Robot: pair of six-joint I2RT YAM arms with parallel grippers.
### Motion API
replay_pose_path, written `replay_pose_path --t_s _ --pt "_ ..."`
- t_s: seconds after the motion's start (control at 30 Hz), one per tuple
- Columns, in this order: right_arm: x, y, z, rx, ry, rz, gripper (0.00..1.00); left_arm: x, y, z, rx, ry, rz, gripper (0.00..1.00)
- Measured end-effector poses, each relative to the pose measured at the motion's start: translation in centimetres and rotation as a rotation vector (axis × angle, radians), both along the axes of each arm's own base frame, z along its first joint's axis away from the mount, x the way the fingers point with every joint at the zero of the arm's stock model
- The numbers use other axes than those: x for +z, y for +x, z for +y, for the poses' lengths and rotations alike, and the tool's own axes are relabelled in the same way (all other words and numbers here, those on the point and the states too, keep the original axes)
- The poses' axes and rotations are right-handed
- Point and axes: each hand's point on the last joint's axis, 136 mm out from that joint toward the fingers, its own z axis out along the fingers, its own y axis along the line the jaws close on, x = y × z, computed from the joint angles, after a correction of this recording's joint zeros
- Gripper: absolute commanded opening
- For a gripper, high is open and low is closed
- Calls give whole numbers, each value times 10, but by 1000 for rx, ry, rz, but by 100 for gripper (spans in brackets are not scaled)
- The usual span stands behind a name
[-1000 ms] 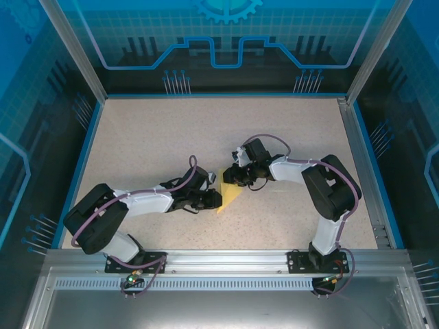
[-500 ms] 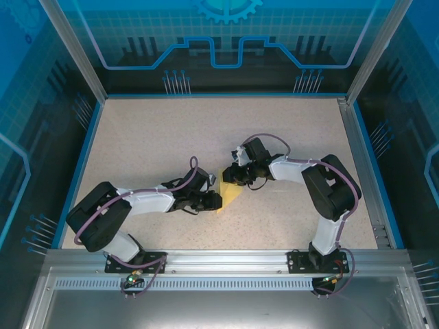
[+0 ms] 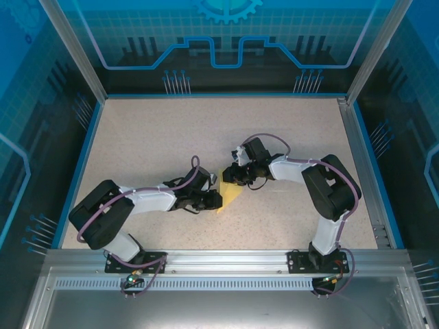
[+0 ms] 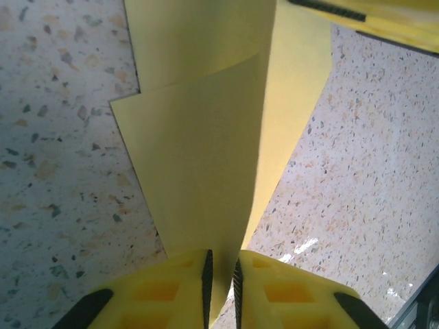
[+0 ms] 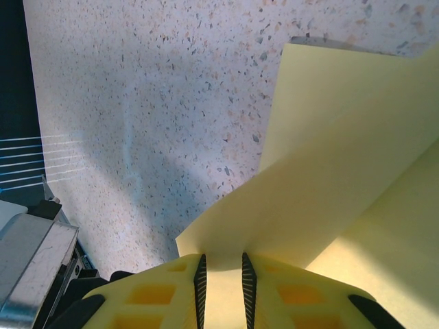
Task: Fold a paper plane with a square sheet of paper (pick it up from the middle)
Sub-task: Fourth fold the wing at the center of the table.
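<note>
The pale-yellow sheet of paper lies folded into layers near the table's middle, showing as a small pointed shape between the two arms. My left gripper meets it from the left. In the left wrist view its jaws stand nearly together with the edge of the folded sheet between the pads. My right gripper reaches the upper end from the right. In the right wrist view a raised flap of the sheet runs in between its jaws, which stand a little apart around it.
The speckled tabletop is bounded by a blue rim and clear enclosure walls. A metal rail carries both arm bases at the near edge. A yellow finger of the right gripper crosses the top corner of the left wrist view.
The left gripper has barely moved, and the paper's lower corner has stayed in place. The right arm has stayed still.
</note>
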Motion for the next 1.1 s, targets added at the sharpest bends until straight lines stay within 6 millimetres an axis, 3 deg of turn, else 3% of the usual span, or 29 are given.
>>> replay_pose_path --t_s 0.27,0.63,1.1 --pt "0 0 0 0 0 0 24 0 0 0 -9 2 -8 7" --pt "1 0 0 1 -3 5 24 7 8 -5 -7 -55 -24 5" --pt "-8 3 1 -4 -19 19 24 -7 6 0 -6 -78 27 3"
